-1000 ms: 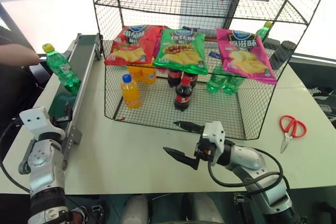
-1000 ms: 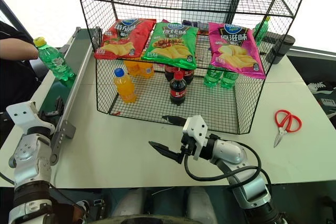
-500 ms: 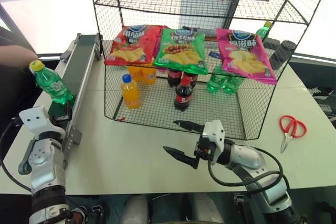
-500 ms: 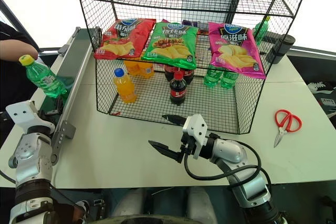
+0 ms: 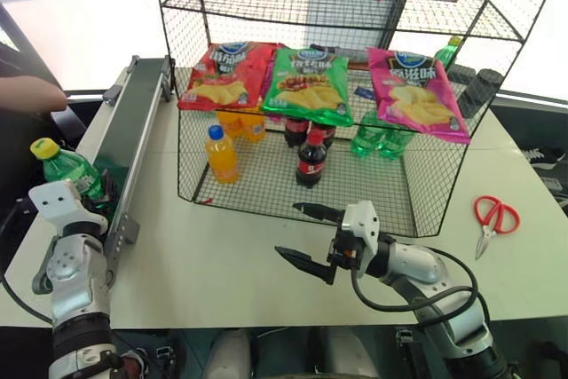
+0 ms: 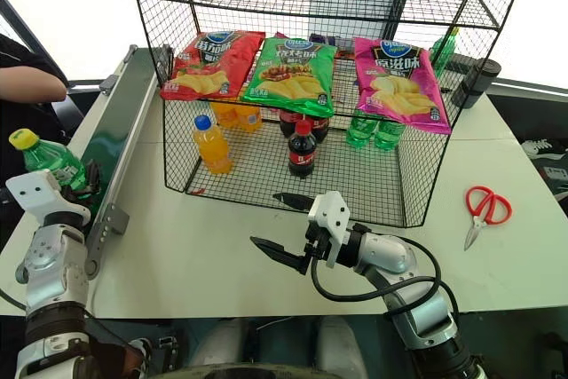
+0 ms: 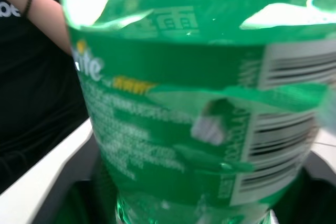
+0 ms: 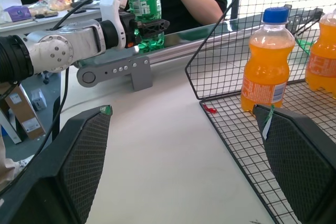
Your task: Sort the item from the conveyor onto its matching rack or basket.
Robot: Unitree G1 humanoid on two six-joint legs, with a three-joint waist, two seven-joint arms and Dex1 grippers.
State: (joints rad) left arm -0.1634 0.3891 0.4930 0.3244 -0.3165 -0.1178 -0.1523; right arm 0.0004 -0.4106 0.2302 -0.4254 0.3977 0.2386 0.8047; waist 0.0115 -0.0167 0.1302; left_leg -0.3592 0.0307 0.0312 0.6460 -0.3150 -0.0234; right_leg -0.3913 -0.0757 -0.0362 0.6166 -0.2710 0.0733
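The green soda bottle (image 5: 69, 170) stood upright at the near end of the conveyor (image 5: 133, 126), its yellow cap toward the bench's left edge. The left gripper (image 8: 149, 27) was at it, fingers closing on the bottle's lower body, the forearm reaching level along the belt's end. A second before, the bottle had been farther up the belt, leaning, with those fingers standing wide; now it had come down the belt into them and they were closing. The right gripper (image 5: 306, 237) hung over the bare white bench (image 5: 231, 255) in front of the black wire rack (image 5: 355, 15), pointing across toward the left, its two fingers spread far apart and holding nothing, just as before. A person's forearm (image 5: 31, 92) rested beyond the conveyor. Red scissors (image 5: 491, 219) lay on the bench to the right
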